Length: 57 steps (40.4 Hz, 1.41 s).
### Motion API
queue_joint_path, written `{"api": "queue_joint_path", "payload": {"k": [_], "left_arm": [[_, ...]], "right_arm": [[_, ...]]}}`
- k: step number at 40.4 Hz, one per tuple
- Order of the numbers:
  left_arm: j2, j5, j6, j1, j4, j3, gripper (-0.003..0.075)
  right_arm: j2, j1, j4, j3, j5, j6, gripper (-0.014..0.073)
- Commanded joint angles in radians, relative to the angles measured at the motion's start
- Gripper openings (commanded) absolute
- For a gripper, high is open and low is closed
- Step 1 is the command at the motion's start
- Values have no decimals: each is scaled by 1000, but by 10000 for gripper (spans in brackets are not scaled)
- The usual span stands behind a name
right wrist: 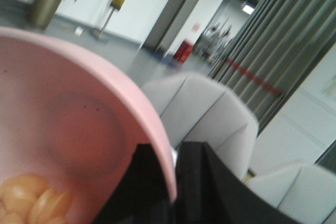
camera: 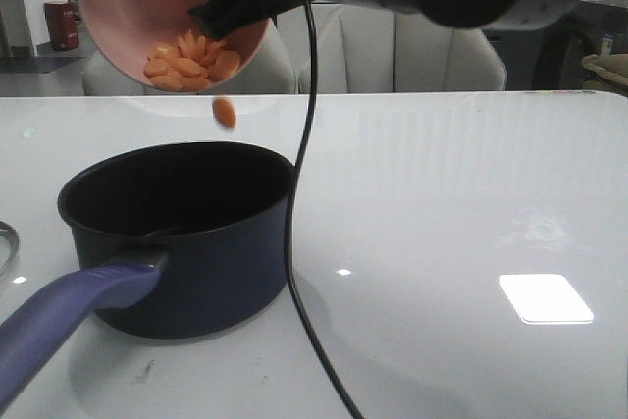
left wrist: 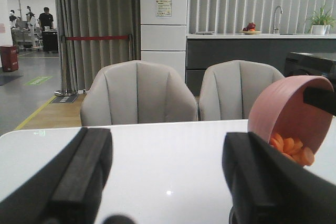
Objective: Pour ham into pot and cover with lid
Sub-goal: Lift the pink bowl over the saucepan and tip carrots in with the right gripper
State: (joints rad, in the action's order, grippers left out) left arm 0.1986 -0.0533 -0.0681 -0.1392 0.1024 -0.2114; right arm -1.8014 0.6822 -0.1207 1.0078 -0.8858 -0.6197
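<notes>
The right gripper (camera: 235,9), pinching the rim of a tipped pink bowl (camera: 118,7) above the pot (camera: 182,242), spills ham (camera: 191,61) into it, so tilt gradually, keeping the bowl's lip centred over the opening, while the left gripper (left wrist: 165,174) waits spread.

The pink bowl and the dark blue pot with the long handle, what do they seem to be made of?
The pink bowl looks like matte plastic or melamine: even colour, soft sheen, thin rim; glazed ceramic cannot be excluded. The dark navy-blue pot looks like coated metal: glossy enamel-like outside, dull black inside suggesting non-stick. Its periwinkle handle appears smooth moulded plastic or silicone.
</notes>
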Motion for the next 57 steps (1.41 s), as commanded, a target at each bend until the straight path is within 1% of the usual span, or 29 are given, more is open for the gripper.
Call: {"api": "queue_joint_path", "payload": {"k": [1, 5, 13, 18, 25, 36, 39, 41, 44, 46, 51, 56, 57], "left_arm": [[6, -72, 1, -8, 9, -28, 482], [6, -72, 1, -8, 9, -28, 482], [6, -72, 1, -8, 9, -28, 482], [6, -72, 1, -8, 9, -28, 482], [6, -72, 1, -8, 9, -28, 482], [6, -72, 1, -8, 9, -28, 482], [6, -72, 1, -8, 9, -28, 482], [6, -72, 1, -8, 9, -28, 482], [6, -72, 1, -8, 9, -28, 482], [6, -72, 1, -8, 9, -28, 482], [6, -69, 1, -8, 7, -28, 482], [6, -65, 1, -8, 7, -28, 482], [6, -65, 1, -8, 7, -28, 482]], "right_arm": [[20, 2, 23, 2, -291, -21, 139], [-10, 2, 47, -15, -417, -21, 139], [-10, 3, 174, -21, -416, -21, 139], [-10, 3, 185, -21, -416, -30, 139], [2, 3, 211, -21, -416, -90, 139], [20, 3, 195, -17, -415, -89, 139], [18, 3, 165, -17, -413, -78, 139], [18, 3, 121, -17, -402, -43, 139], [21, 3, -1, -17, -359, 71, 139], [30, 3, -86, -17, -300, 123, 139], [84, 3, -225, -15, -48, 131, 139], [163, 0, -305, -11, 244, 128, 139], [181, -2, -321, -10, 283, 121, 139]]}}
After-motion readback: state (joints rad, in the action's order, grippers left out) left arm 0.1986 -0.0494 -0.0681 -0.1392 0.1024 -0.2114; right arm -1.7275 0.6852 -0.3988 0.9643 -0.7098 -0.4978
